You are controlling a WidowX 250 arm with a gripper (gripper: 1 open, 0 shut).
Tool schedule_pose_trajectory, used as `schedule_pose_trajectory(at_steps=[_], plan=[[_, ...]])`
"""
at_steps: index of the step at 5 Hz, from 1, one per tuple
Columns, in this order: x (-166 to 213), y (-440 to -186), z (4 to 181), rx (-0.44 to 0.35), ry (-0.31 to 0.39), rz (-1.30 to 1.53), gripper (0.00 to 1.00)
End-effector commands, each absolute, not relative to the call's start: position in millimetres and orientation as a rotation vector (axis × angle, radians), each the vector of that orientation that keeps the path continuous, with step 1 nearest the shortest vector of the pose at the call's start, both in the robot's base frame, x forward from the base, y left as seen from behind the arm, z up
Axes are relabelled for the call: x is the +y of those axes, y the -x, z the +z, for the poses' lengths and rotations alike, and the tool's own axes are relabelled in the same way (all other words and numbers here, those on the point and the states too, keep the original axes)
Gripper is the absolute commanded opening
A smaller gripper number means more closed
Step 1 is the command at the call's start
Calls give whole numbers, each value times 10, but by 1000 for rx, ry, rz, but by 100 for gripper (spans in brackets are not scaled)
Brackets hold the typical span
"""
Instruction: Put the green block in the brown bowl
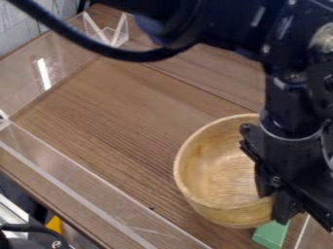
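The brown bowl [224, 175] is a round light wooden bowl with a thick rim, standing on the table at the lower right. The green block [271, 234] shows as a small mint-green piece at the bottom edge, just outside the bowl's near rim. My black gripper [290, 220] hangs at the bowl's right rim, pointing almost straight down, and its fingers come down over the rim. Its jaws look closed on the bowl's rim, though the arm's black body hides most of the contact. The bowl's right side is covered by the arm.
The wooden tabletop [130, 107] stretches to the left and back. Clear acrylic walls [53, 58] run along its left and near edges. Black cables [92, 34] arc across the top of the view.
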State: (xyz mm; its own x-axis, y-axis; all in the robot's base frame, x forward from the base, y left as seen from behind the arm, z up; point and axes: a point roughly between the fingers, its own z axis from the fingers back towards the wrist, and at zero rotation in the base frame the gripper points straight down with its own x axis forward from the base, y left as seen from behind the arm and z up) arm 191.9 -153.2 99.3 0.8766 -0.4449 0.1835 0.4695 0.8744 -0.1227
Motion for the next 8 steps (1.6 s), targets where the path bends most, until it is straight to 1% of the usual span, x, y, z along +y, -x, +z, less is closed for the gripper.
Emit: schedule_pose_trajectory(at_steps=[1, 8], plan=[[-1542, -1990, 1046, -189, 177, -464, 0], [-1505, -2040, 1170, -157, 194, -405, 0]])
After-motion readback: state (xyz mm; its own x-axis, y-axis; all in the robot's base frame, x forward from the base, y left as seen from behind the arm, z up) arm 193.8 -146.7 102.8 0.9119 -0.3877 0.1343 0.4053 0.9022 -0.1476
